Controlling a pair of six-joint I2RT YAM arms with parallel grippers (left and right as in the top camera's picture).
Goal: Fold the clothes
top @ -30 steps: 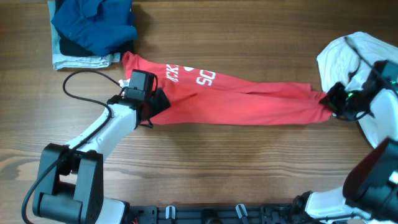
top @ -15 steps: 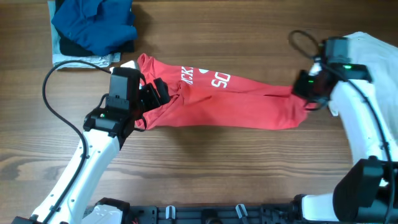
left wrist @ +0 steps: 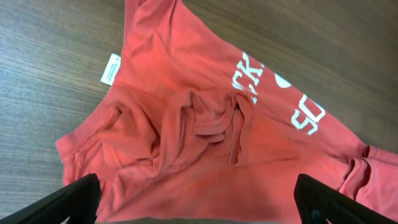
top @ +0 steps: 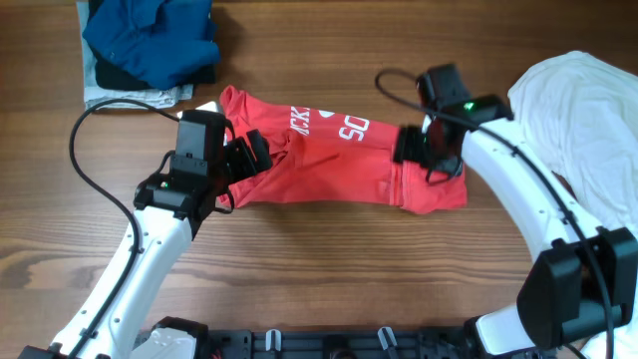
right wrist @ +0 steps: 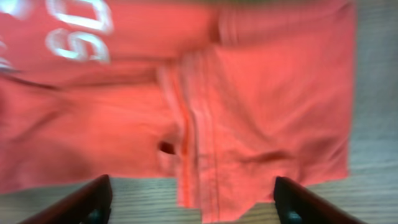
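**Both grippers open above the red T-shirt**

At the upper left of the overhead frame, a heap of dark blue cloth [top: 150,35] lies on the brown wooden table [top: 329,279]. The left arm [top: 150,249] rises from the lower left. Its left gripper [top: 247,158] is above the bunched collar end of the red short-sleeved cloth T-shirt [top: 329,170], jaws wide apart and holding nothing. The T-shirt lies as a long band across the table's middle. Its white printed letters [left wrist: 305,118] read "CK" and "SO", the rest lost in folds. A small white sewn label [left wrist: 110,68] is too small to read. The right arm [top: 518,189] arcs in from the lower right. The right gripper [top: 424,152] is over the T-shirt's doubled-over right end, jaws wide and empty. A plain white cloth shirt [top: 588,110] lies crumpled at the right edge.
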